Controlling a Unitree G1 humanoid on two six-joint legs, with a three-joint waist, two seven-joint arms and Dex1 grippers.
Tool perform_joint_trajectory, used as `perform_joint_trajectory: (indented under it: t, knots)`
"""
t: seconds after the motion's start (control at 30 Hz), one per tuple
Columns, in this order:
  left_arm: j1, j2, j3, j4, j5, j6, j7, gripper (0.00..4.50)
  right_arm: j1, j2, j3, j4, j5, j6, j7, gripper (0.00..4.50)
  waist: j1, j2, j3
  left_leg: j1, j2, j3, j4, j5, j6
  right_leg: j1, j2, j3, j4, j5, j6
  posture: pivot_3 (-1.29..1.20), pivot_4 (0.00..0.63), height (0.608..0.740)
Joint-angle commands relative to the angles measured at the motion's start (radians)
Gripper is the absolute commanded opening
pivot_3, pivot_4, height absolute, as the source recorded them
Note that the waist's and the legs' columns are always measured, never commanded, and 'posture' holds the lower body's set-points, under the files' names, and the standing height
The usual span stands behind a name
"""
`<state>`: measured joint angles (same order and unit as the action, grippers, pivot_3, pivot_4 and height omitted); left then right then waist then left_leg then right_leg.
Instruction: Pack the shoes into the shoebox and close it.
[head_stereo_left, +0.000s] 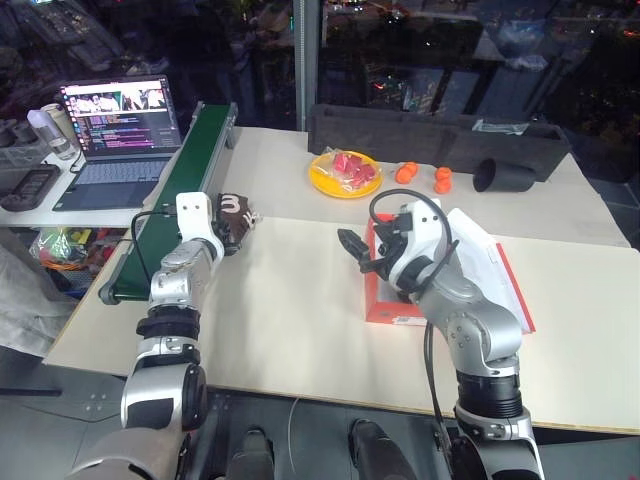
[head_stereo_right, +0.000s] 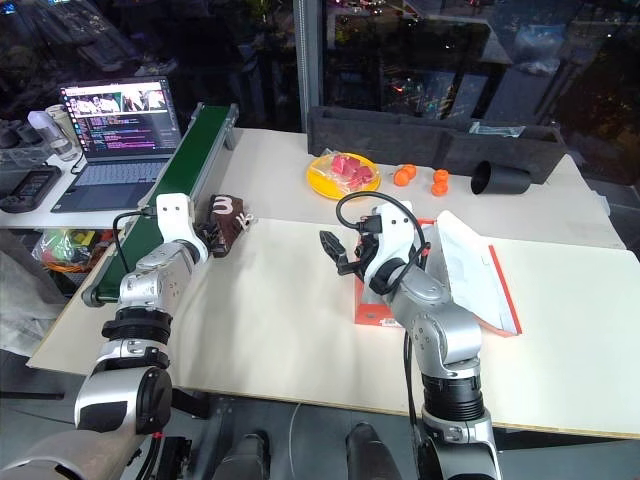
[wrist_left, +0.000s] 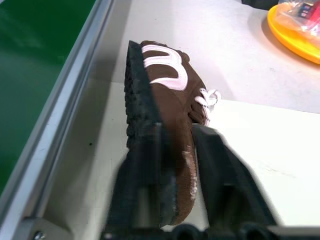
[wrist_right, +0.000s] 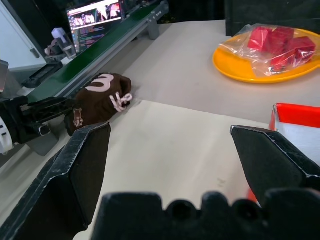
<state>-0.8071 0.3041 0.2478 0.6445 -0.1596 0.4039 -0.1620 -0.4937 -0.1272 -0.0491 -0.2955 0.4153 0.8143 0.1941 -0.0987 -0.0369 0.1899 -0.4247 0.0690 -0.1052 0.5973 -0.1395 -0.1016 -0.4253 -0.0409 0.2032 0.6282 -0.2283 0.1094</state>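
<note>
Right gripper (head_stereo_left: 352, 252): centre frame, jaws spread wide, holding nothing, just left of the shoebox (head_stereo_left: 385, 308).
Shoebox: right of centre, lid open, white inside.
Left gripper (wrist_left: 177, 165): left of centre, fingers clamped on a brown shoe (head_stereo_left: 232, 217) beside the green conveyor (head_stereo_left: 190, 170).
Yellow plate (head_stereo_left: 345, 175): upper centre.

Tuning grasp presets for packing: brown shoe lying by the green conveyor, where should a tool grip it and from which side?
Grip the shoe at its toe end, pinching sole against suede upper, coming in level from the robot's side. It lies on its side, sole toward the conveyor, so that edge is thin. The left tool is already shut there.
</note>
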Motion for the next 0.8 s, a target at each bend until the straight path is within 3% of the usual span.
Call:
perform_joint_trajectory:
  t: [0.03, 0.2, 0.33, 0.43, 0.63, 0.73, 0.8]
  knots:
    - [0.015, -0.009, -0.02, 0.026, 0.0, 0.028, -0.014, 0.03, -0.01, 0.004, -0.013, -0.048, 0.018, -0.007, -0.004, 4.5, 0.0, 0.0, 0.0, 0.0, 0.0, 0.0, 0.0, 0.0, 0.0, 0.0, 0.0, 0.0, 0.0, 0.0, 0.0, 0.0, 0.15, 0.74]
    - [0.02, -0.016, -0.024, -0.003, -0.003, -0.021, -0.017, 0.03, -0.007, 0.005, -0.012, -0.048, 0.017, -0.007, -0.007, 4.5, 0.0, 0.0, 0.0, 0.0, 0.0, 0.0, 0.0, 0.0, 0.0, 0.0, 0.0, 0.0, 0.0, 0.0, 0.0, 0.0, 0.15, 0.74]
    - [0.046, -0.032, -0.034, -0.127, 0.01, -0.208, -0.014, 0.03, -0.004, 0.011, -0.012, -0.046, 0.019, -0.007, -0.01, 4.5, 0.0, 0.0, 0.0, -0.001, 0.0, 0.0, 0.0, 0.0, 0.0, -0.001, 0.0, 0.0, -0.001, 0.0, 0.0, 0.0, 0.15, 0.74]
    - [0.077, -0.043, -0.036, -0.187, 0.004, -0.258, -0.015, 0.75, -0.004, 0.014, -0.01, -0.041, 0.017, -0.01, -0.009, 4.5, 0.001, 0.0, 0.0, -0.005, 0.0, 0.0, -0.001, 0.0, 0.0, -0.004, 0.0, 0.0, -0.001, 0.0, 0.0, 0.0, 0.15, 0.74]
    - [0.122, -0.042, -0.046, -0.286, 0.054, -0.308, 0.06, 2.76, -0.003, 0.018, -0.007, -0.038, 0.016, -0.01, -0.007, 4.5, -0.001, 0.0, 0.0, -0.007, 0.0, 0.0, -0.004, 0.0, 0.0, -0.008, 0.0, 0.0, -0.001, 0.0, 0.0, 0.0, 0.15, 0.74]
    - [0.162, -0.056, -0.034, -0.287, 0.062, -0.233, 0.116, 3.79, -0.005, 0.021, -0.007, -0.037, 0.017, -0.009, -0.007, 4.5, 0.0, 0.0, 0.0, -0.007, 0.0, 0.0, -0.004, 0.0, -0.001, -0.008, 0.0, 0.0, -0.001, 0.0, 0.0, 0.0, 0.15, 0.74]
    - [0.188, -0.066, -0.026, -0.281, 0.045, -0.189, 0.126, 3.79, -0.006, 0.022, -0.007, -0.036, 0.017, -0.008, -0.007, 4.5, 0.0, 0.0, 0.0, -0.007, 0.0, 0.0, -0.004, 0.001, -0.001, -0.008, 0.0, 0.0, -0.001, 0.0, 0.0, 0.0, 0.15, 0.74]
